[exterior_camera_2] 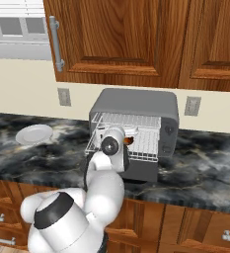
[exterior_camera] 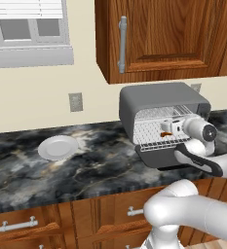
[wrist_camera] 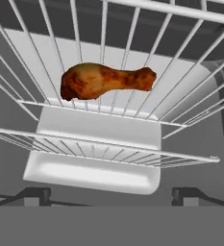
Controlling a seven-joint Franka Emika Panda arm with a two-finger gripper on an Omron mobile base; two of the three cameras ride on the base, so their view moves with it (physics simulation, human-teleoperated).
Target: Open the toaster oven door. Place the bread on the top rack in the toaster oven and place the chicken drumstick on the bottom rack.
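Simulated kitchen, three views of one moment. The toaster oven (exterior_camera: 159,104), a grey box with rounded corners, stands on the dark marbled counter (exterior_camera: 85,170) against the cream wall, below the wooden wall cabinets (exterior_camera: 163,34). The toaster oven door (exterior_camera: 163,156) is folded down at the front of the oven, its black bar handle partly hidden by the arm in the left base view. Both wire shelves are exposed: the top rack (exterior_camera_2: 131,120) sits just under the oven's roof, and the bottom rack (exterior_camera_2: 146,148) is drawn forward over the lowered door.

The chicken drumstick (wrist_camera: 106,80), reddish brown, lies on its side on the wires of the bottom rack, thick end to the left in the hand view and narrow end to the right; in the right base view it shows as a small orange-brown patch (exterior_camera_2: 129,140) just beside the robot's wrist. The gripper (wrist_camera: 111,194) hangs in front of the drumstick and apart from it, jaws spread wide with nothing between them; the two dark fingertips (wrist_camera: 36,194) stand near opposite sides of the hand view.

A white round plate (exterior_camera: 58,147) rests on the counter well to the left of the oven. No brand, label or legible writing appears on the oven, cabinets or wall outlets (exterior_camera: 76,102).
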